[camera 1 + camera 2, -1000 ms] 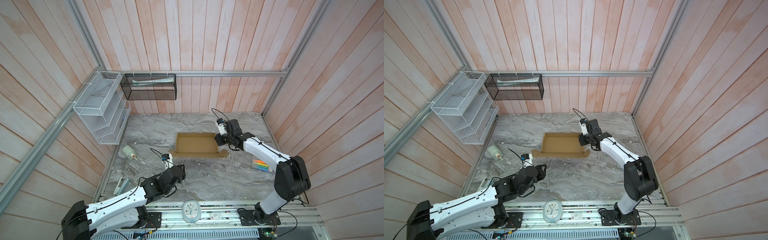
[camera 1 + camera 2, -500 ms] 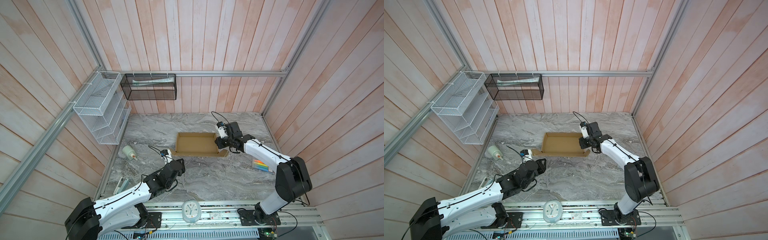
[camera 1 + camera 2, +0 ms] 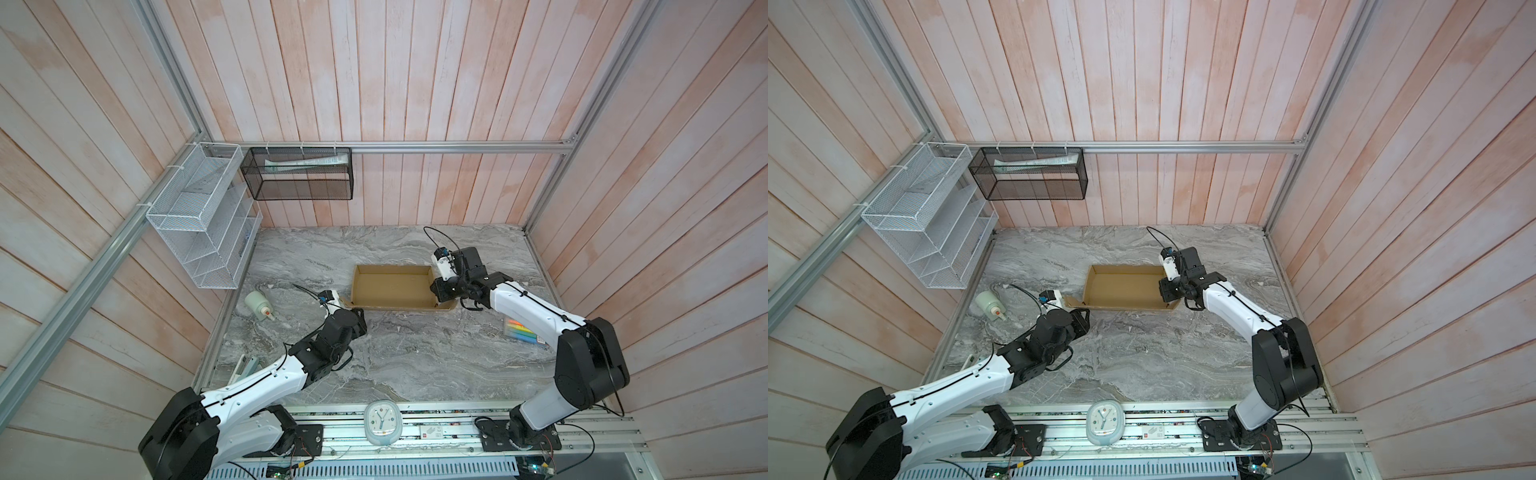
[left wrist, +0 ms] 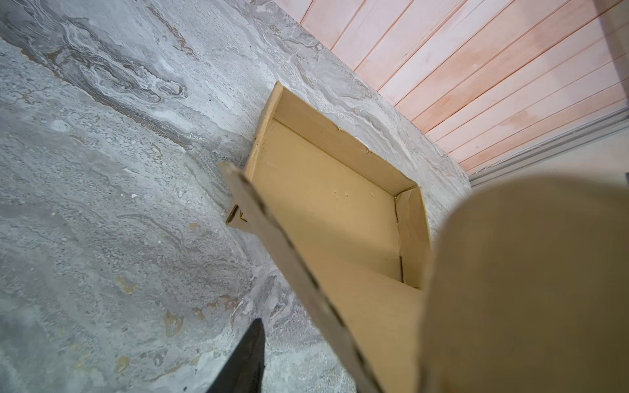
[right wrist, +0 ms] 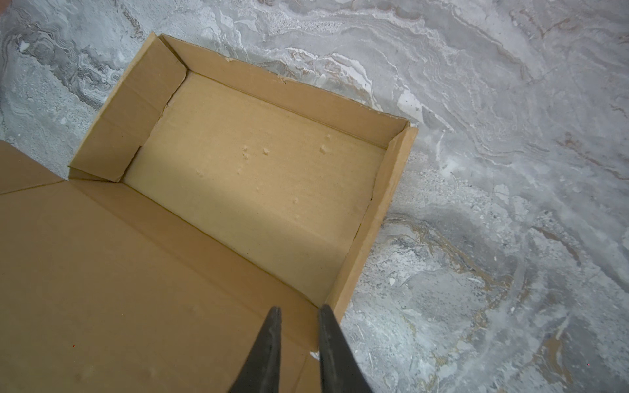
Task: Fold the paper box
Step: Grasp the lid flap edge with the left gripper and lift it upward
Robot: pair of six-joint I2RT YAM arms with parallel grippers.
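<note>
A shallow rectangular tray of plain brown corrugated cardboard, the paper box [image 3: 392, 286], sits toward the back of the grey, marble-veined desk [image 3: 415, 361] in both top views. Three low walls stand upright around its matte, slightly dimpled floor. The fourth, near side runs on across a crease into a broad lid panel [image 5: 119, 272], smooth and unprinted. In the left wrist view the panel's cut edge [image 4: 289, 251] shows the fluted core, and a rounded tab at its end blurs close to the lens.

The left end effector [image 3: 359, 318] is at the panel's left corner. One black tapered finger [image 4: 250, 354] shows, clear of the cardboard. The other is hidden behind the raised panel, so the jaws stand spread with the panel's edge between them.

The right end effector [image 5: 299, 307] is at the tray's right end, over the near corner where the side wall meets the crease. Its two slim black fingers are parted by a narrow gap, and nothing I can see is clamped between them.

On the desk's left side lies a white plastic bottle [image 3: 257, 305] with an orange tip. A clear pack of coloured markers [image 3: 521, 332] lies on the right side, well apart from the tray.
</note>
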